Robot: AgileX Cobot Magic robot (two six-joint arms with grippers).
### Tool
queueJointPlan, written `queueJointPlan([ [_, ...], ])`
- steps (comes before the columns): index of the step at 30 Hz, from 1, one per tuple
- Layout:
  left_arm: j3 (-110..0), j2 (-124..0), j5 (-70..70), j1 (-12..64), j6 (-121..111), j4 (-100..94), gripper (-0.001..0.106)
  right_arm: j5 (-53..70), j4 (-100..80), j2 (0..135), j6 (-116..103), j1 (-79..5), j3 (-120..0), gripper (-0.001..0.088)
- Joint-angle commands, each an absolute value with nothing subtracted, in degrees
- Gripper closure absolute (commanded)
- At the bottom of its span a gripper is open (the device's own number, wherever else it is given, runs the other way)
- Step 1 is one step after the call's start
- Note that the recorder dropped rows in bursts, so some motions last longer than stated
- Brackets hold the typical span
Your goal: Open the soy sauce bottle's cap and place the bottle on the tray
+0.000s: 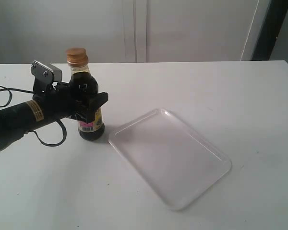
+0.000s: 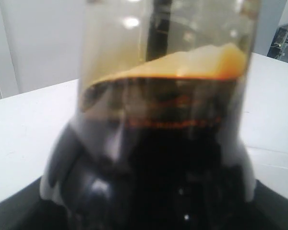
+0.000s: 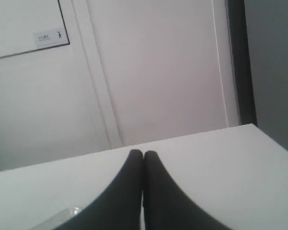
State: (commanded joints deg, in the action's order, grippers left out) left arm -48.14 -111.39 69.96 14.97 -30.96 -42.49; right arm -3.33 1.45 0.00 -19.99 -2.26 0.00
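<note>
we see the small clear glass soy sauce bottle of dark liquid (image 1: 88,108) standing upright on the white worktop (image 1: 206,86), just beside the near-left corner of the flat rectangular white plastic tray (image 1: 201,163) but not on it. our left claw (image 1: 89,106) is closed around the bottle's body at label height, its black fingers on either side of the glass. the left wrist view is filled by the bottle (image 2: 153,158), the dark liquid reaching up to the shoulder. the round golden-orange ribbed cap (image 1: 77,56) sits closed on the narrow neck, clear above the claw.

our right claw (image 3: 143,155) shows only in its own wrist view, fingertips pressed together with nothing between them, over bare worktop.

we judge the bottle fairly heavy for its size, rigid, smooth and breakable, so the wide body is the sound place to hold it. the cap looks light and best taken at its lid edge, with the body held steady.
</note>
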Motion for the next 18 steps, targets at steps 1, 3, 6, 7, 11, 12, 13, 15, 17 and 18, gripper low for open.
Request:
queueJointPlan([
  [1,-48.14,-111.39,69.96,14.97,-31.07,-42.85,0.105,-3.33,1.55,0.00,-21.89,-2.26,0.00,0.0868],
  [3,-48.14,-111.39,69.96,14.97,-31.07,-42.92,0.105,-3.32,1.55,0.00,-21.90,-2.26,0.00,0.0868],
  [6,-48.14,-111.39,69.96,14.97,-31.07,-42.92,0.105,-2.92,1.55,1.25,-21.90,-2.26,-2.44,0.0868],
  [7,-48.14,-111.39,69.96,14.97,-31.07,-42.92,0.105,-3.03,1.55,2.70,-21.90,-2.26,-3.11,0.0868],
  [11,-48.14,-111.39,69.96,14.97,-31.07,-42.92,0.105,-7.82,-0.56,8.21,-19.06,-2.26,-6.49,0.0868],
  [12,-48.14,-111.39,69.96,14.97,-31.07,-42.92,0.105,-9.00,-1.36,9.55,-18.97,-2.26,-7.50,0.0868],
  [13,-48.14,-111.39,69.96,14.97,-31.07,-42.73,0.105,-10.00,-2.91,11.89,-18.97,-2.26,-9.23,0.0868],
  [15,-48.14,-111.39,69.96,14.97,-31.07,-42.73,0.105,-10.00,-6.00,15.20,-18.97,-2.26,-12.03,0.0868],
  [17,-48.14,-111.39,69.96,14.97,-31.07,-42.73,0.105,-10.00,-8.33,19.52,-19.35,-2.26,-15.03,0.0868],
  [18,-48.14,-111.39,69.96,14.97,-31.07,-42.73,0.105,-10.00,-8.68,21.20,-19.35,-2.26,-16.18,0.0868],
])
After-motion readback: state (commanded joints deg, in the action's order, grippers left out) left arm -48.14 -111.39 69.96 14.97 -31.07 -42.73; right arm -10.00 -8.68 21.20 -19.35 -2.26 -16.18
